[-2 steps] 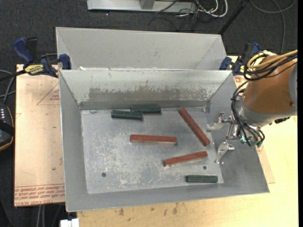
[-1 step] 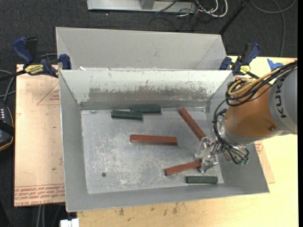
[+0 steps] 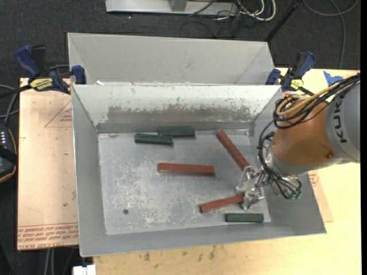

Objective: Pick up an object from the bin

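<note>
I find the pincer low over the right end of the red bar just beside the green bar, its opening I cannot tell; risk: an end grip may let the bar pivot out, or snag the green bar.

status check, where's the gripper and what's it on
Gripper low at front right of bin, over the right end of the slanted red bar. Green bar close beside it, toward the front wall. Nothing lying on the red bar.
</note>
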Controlling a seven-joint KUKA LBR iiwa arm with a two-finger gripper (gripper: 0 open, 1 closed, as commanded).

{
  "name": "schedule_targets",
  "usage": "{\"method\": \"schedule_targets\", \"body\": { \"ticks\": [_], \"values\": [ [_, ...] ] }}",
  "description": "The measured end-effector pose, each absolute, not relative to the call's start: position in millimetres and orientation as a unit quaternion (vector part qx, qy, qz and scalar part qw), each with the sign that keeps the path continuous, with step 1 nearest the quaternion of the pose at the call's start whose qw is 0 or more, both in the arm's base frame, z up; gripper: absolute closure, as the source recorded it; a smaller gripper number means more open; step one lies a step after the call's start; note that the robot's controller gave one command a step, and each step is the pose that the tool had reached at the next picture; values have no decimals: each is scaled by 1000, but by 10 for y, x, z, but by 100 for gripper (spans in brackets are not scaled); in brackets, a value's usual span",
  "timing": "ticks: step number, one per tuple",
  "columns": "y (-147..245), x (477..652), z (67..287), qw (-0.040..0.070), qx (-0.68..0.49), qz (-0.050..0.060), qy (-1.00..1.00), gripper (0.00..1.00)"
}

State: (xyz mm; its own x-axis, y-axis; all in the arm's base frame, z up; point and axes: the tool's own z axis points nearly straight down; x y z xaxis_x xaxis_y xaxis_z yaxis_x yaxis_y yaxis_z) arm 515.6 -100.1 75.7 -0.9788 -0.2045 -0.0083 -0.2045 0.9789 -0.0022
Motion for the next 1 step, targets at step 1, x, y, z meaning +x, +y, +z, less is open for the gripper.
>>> {"method": "schedule_targets", "body": {
  "ticks": [1],
  "values": [
    [-1235,5392,2699,5,-122,-2,993,100]
  ]
}}
